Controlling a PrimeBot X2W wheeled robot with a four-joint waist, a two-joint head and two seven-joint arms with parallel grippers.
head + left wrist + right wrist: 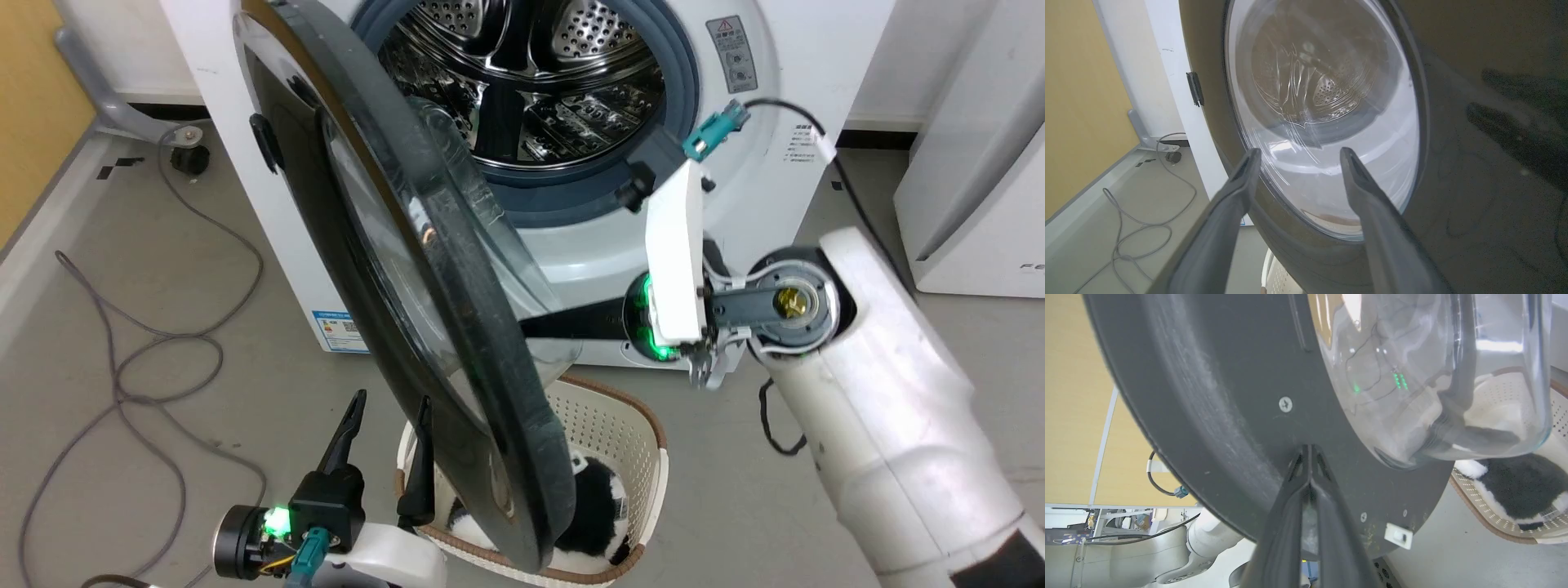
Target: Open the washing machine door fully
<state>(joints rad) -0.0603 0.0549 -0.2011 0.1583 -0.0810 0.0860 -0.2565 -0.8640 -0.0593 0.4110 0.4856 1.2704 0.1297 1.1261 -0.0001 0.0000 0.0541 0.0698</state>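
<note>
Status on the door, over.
Left gripper open, hovering outside. Right gripper shut, tips pressed on washing machine door, inner rim. Door partway open. Laundry basket under its lower edge.

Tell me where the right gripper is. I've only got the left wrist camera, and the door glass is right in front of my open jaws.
Observer: The right gripper is on the far side of the washing machine door from you. Its jaws are shut and the tips are against the dark grey inner side.
Operator: Is anything under the door?
Observer: Yes, a laundry basket stands on the floor below the door's lower edge, with a black and white fluffy thing in it.
Operator: How far open is it?
Observer: Partway. In the head view the door stands roughly edge-on to the camera, and the drum is exposed.
</note>
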